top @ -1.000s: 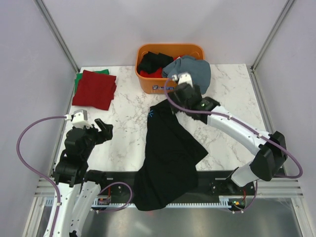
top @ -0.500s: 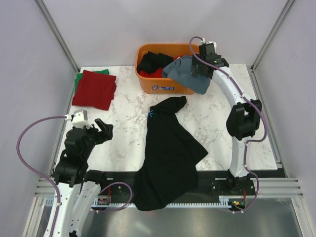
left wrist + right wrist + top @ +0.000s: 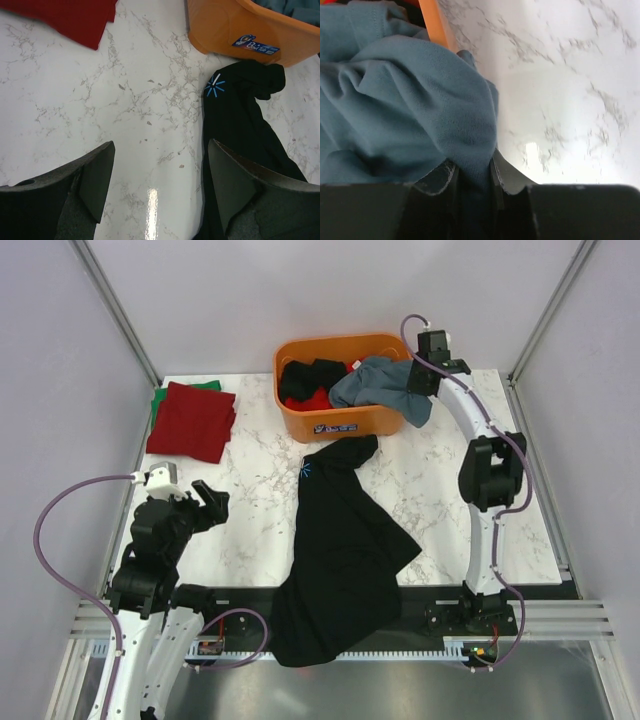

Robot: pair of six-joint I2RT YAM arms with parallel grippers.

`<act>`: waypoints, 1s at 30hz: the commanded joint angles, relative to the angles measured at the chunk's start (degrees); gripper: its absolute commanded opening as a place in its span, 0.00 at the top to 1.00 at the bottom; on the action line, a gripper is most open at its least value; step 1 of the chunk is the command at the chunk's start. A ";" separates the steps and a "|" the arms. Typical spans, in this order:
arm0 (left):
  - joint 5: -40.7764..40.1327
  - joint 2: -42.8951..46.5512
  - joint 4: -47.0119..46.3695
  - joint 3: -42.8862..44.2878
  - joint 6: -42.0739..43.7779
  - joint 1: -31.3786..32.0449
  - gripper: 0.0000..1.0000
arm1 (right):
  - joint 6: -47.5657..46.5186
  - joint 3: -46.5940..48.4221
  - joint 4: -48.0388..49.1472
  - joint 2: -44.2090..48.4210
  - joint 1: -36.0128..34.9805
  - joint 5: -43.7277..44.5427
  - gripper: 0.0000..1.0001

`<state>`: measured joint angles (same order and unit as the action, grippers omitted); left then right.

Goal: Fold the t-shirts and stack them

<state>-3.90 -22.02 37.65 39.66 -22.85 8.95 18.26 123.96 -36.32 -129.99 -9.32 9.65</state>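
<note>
My right gripper (image 3: pixel 476 176) is pinched on a fold of the soft grey-blue cloth t-shirt (image 3: pixel 405 100), which drapes over the right rim of the orange plastic basket (image 3: pixel 340 421). My left gripper (image 3: pixel 160 155) hangs spread wide above the white marbled table (image 3: pixel 250 490), holding nothing.

Done, I judge: a folded dark red t-shirt (image 3: pixel 192 420) stacked on a green t-shirt (image 3: pixel 160 400) at the far left. Not yet folded: the long black t-shirt (image 3: pixel 340 540) crumpled across the table, and a black shirt (image 3: pixel 308 373) and a red shirt (image 3: pixel 316 398) in the basket.

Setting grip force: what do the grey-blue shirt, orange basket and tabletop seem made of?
Grey-blue shirt: soft matte knit cloth; fine knit texture and loose folds. Orange basket: probably moulded plastic; smooth, stiff walls, sticker on the front. Tabletop: glossy marble-look surface with grey veins and a lamp glare; stone or laminate, cannot tell.
</note>
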 commanded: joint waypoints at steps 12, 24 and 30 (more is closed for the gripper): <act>0.65 -0.57 -1.00 1.03 0.79 -0.34 0.17 | 33.13 -53.59 -5.16 50.40 27.91 9.52 1.00; 0.39 -1.71 -1.00 1.03 0.88 -0.16 0.16 | 54.77 -65.98 6.95 56.38 30.78 3.09 1.00; 0.21 -1.71 -1.00 1.03 0.79 -0.16 0.17 | 54.34 -51.76 14.68 40.65 26.91 3.27 1.00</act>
<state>-3.92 -23.33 37.63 39.66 -22.85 8.95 67.22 65.52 -37.65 -82.74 19.51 19.00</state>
